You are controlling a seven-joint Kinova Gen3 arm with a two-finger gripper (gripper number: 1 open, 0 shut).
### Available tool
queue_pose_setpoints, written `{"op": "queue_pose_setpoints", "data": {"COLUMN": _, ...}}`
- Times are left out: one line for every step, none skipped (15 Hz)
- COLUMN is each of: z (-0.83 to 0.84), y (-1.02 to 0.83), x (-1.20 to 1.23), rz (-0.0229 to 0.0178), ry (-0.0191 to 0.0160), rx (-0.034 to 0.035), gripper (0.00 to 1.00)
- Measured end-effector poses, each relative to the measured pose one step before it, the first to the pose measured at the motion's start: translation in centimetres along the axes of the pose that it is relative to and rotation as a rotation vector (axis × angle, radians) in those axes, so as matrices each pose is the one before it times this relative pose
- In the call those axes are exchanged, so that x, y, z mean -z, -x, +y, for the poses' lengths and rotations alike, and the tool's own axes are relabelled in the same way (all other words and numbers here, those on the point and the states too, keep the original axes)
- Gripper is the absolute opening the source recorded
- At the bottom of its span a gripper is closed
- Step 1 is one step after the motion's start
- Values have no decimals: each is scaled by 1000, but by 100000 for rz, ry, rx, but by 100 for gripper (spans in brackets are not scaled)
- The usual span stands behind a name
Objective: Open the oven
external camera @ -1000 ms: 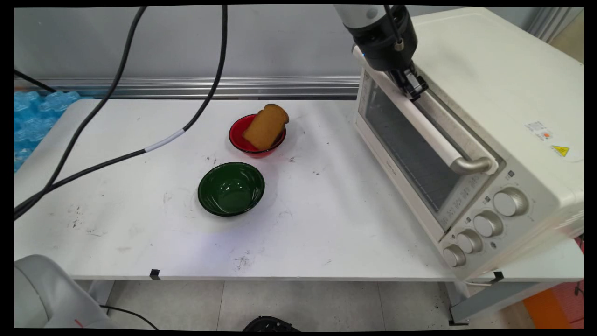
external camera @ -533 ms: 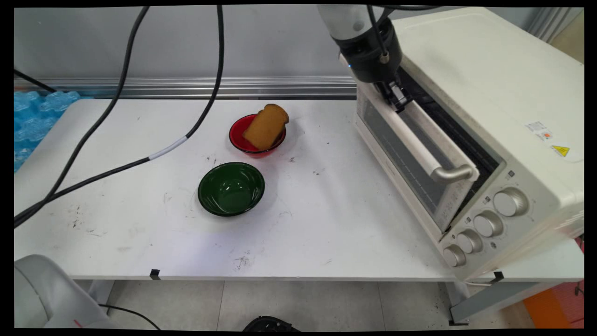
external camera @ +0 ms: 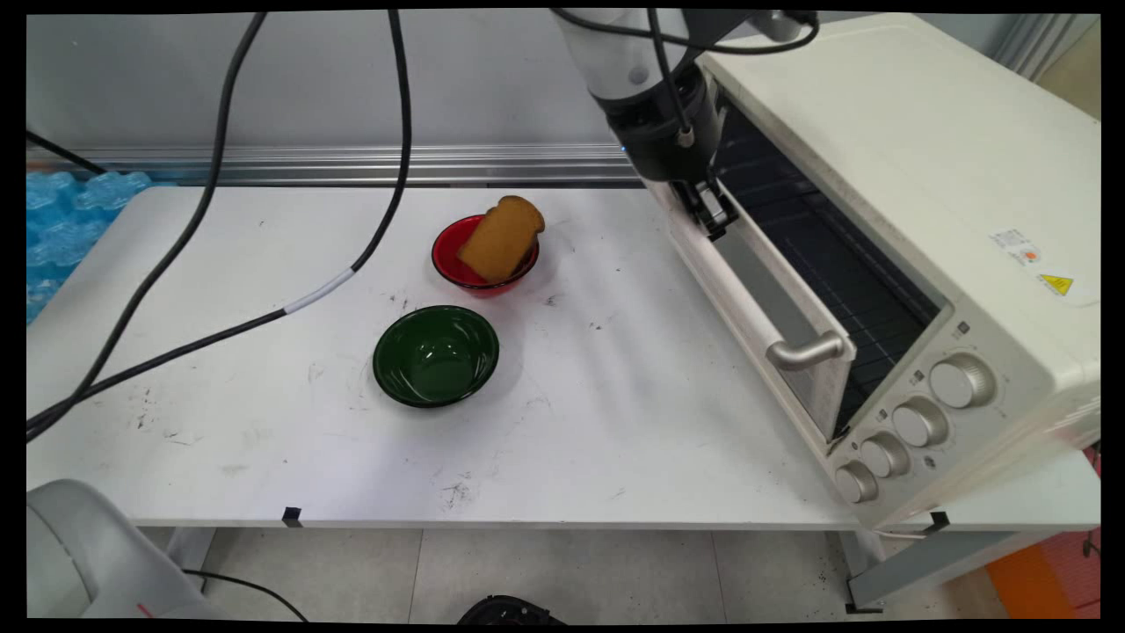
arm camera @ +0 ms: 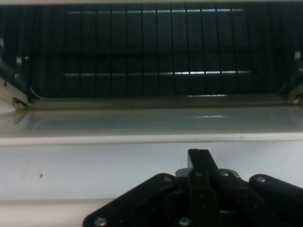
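Observation:
My gripper (external camera: 712, 215) hangs at the far end of the white handle bar (external camera: 747, 286) on the door (external camera: 778, 290) of the cream toaster oven (external camera: 923, 176). Its fingers are shut together and hooked behind the handle bar, with nothing between them. The door stands about half open, tilted out toward the table. In the hand view the gripper (arm camera: 200, 158) rises over the white handle bar (arm camera: 94, 170), and beyond it I look into the dark oven at its wire rack (arm camera: 156, 52).
A red bowl (external camera: 450, 262) holding a slice of brown bread (external camera: 501, 237) sits mid-table, with a green bowl (external camera: 435, 354) in front of it. Black cables (external camera: 220, 176) hang across the left side. Blue packing material (external camera: 61, 220) lies past the table's left edge.
The gripper has moved left and down along with the handle, and the oven door has swung from shut to about half open. The bowls and bread have not moved.

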Motion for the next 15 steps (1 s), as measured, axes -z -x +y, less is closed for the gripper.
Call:
{"op": "queue_pose_setpoints", "data": {"z": 12, "y": 320, "x": -106, "rz": -510, "ry": 95, "rx": -155, "gripper": 0}}
{"op": "queue_pose_setpoints", "data": {"z": 4, "y": 304, "x": -109, "rz": -368, "ry": 88, "rx": -145, "gripper": 0}}
{"op": "queue_pose_setpoints", "data": {"z": -4, "y": 356, "x": -145, "rz": -310, "ry": 99, "rx": -237, "gripper": 0}}
{"op": "queue_pose_setpoints", "data": {"z": 1, "y": 359, "x": -144, "rz": -182, "ry": 40, "rx": -324, "gripper": 0}}
{"op": "queue_pose_setpoints", "data": {"z": -11, "y": 330, "x": -143, "rz": 51, "ry": -68, "rx": -342, "gripper": 0}}
{"op": "queue_pose_setpoints", "data": {"z": -6, "y": 387, "x": -174, "rz": 77, "ry": -53, "rx": -402, "gripper": 0}}
{"op": "queue_pose_setpoints", "data": {"z": -4, "y": 427, "x": -161, "rz": 71, "ry": -44, "rx": -376, "gripper": 0}}
{"op": "queue_pose_setpoints", "data": {"z": -8, "y": 433, "x": -128, "rz": -13, "ry": -49, "rx": -332, "gripper": 0}}
{"op": "queue_pose_setpoints", "data": {"z": -12, "y": 435, "x": -115, "rz": -10, "ry": -79, "rx": -210, "gripper": 0}}
{"op": "queue_pose_setpoints", "data": {"z": 0, "y": 492, "x": -99, "rz": -23, "ry": -124, "rx": -65, "gripper": 0}}
{"op": "queue_pose_setpoints", "data": {"z": 7, "y": 466, "x": -64, "rz": -47, "ry": 5, "rx": 19, "gripper": 0}}
{"op": "queue_pose_setpoints", "data": {"z": 1, "y": 630, "x": -68, "rz": -24, "ry": -48, "rx": 86, "gripper": 0}}
{"op": "queue_pose_setpoints", "data": {"z": 4, "y": 570, "x": -56, "rz": 10, "ry": -22, "rx": 100, "gripper": 0}}
{"op": "queue_pose_setpoints", "data": {"z": -4, "y": 502, "x": -52, "rz": 70, "ry": 24, "rx": 152, "gripper": 0}}
{"op": "queue_pose_setpoints", "data": {"z": -11, "y": 592, "x": -57, "rz": 183, "ry": 15, "rx": 212, "gripper": 0}}
